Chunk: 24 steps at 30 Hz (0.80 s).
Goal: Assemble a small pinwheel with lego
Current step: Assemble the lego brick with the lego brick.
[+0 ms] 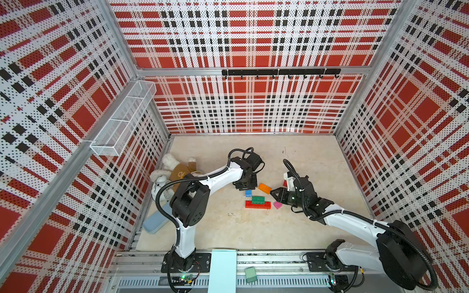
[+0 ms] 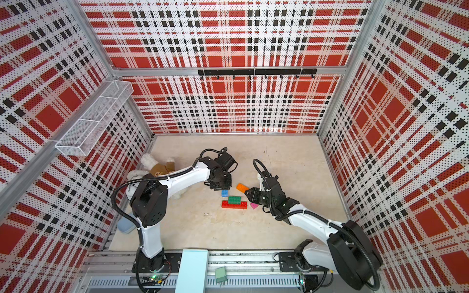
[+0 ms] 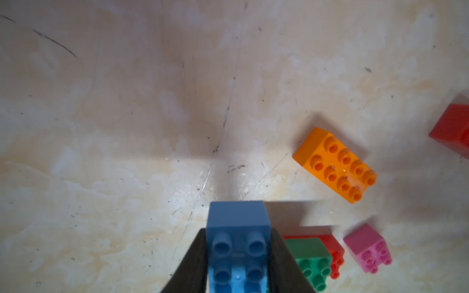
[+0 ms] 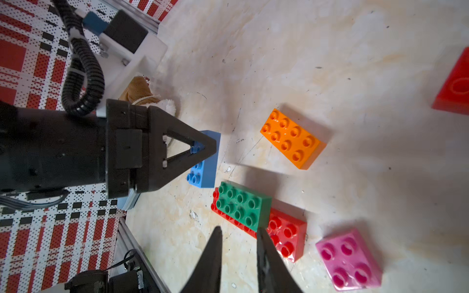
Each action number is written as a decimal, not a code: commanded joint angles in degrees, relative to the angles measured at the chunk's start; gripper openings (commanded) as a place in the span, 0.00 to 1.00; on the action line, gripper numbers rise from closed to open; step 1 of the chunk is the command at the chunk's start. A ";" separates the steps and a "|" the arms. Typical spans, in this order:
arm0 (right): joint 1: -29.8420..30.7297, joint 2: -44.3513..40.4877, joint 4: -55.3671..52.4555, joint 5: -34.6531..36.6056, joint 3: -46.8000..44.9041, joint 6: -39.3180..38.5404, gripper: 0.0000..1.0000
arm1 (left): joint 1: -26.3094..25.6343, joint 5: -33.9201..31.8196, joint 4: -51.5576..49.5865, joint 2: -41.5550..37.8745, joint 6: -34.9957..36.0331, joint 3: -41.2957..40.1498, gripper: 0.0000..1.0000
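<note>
Pinwheel: not yet formed. The only joint so far is a green oblong studded brick (image 4: 242,206) pressed onto a red studded base (image 4: 286,228), near the middle of the beige surface (image 1: 228,228). An orange oblong brick (image 1: 264,188) and a pink square brick (image 1: 277,205) lie loose beside it.

Left jaws clamp the blue oblong brick (image 4: 206,167) by its long sides, just beside the stack; whether it touches the surface is unclear. Right jaws are narrow with nothing between them, close to the red base.

Remaining, by my estimate: blue, orange, pink and a further red. That separate red brick (image 4: 454,86) is cut off at the frame edge in both wrist views and mostly hidden behind the right arm in both top views. No seam can be made out in the red base.
</note>
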 commanded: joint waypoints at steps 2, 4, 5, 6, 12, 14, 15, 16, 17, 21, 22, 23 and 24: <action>2.03 1.61 7.42 0.27 -0.83 3.09 0.21 | -0.71 0.21 -0.03 -0.02 1.18 -1.85 0.33; 2.72 2.22 8.66 0.18 -0.94 3.49 0.19 | -1.06 0.68 0.15 0.04 1.16 -2.42 0.33; 3.07 2.46 8.82 0.27 -0.86 3.61 0.18 | -1.09 1.15 0.18 0.15 1.12 -2.64 0.33; 3.40 2.73 9.24 0.48 -0.91 3.76 0.17 | -1.25 1.09 0.15 0.17 1.01 -2.80 0.33; 5.81 5.47 14.69 0.12 -1.79 5.71 0.15 | -1.80 0.12 1.49 0.15 0.22 -3.94 0.33; 6.35 6.82 17.21 0.00 -2.40 6.54 0.14 | -1.98 0.12 1.72 0.23 -0.38 -4.39 0.33; 6.62 7.45 18.36 0.06 -2.74 7.10 0.13 | -2.07 -0.11 1.74 0.15 -0.78 -4.59 0.34; 6.82 7.94 19.42 -0.15 -3.01 7.49 0.13 | -2.11 -0.46 1.73 0.08 -1.22 -4.78 0.34; 6.91 8.47 20.33 -0.26 -3.23 7.89 0.12 | -2.16 -0.81 1.73 -0.01 -1.69 -5.04 0.34; 8.01 10.17 21.59 -0.26 -2.99 8.30 0.12 | -2.16 -1.99 2.54 -0.37 -2.53 -5.97 0.34; 8.38 10.62 21.59 -0.25 -2.70 8.21 0.12 | -2.16 -1.91 2.77 -0.37 -2.64 -5.95 0.34; 8.70 10.98 21.63 -0.26 -2.46 8.20 0.12 | -2.16 -1.90 2.86 -0.37 -2.77 -5.81 0.34; 8.90 11.42 21.91 -0.30 -2.28 8.37 0.12 | -2.18 -1.90 3.00 -0.37 -2.94 -5.67 0.34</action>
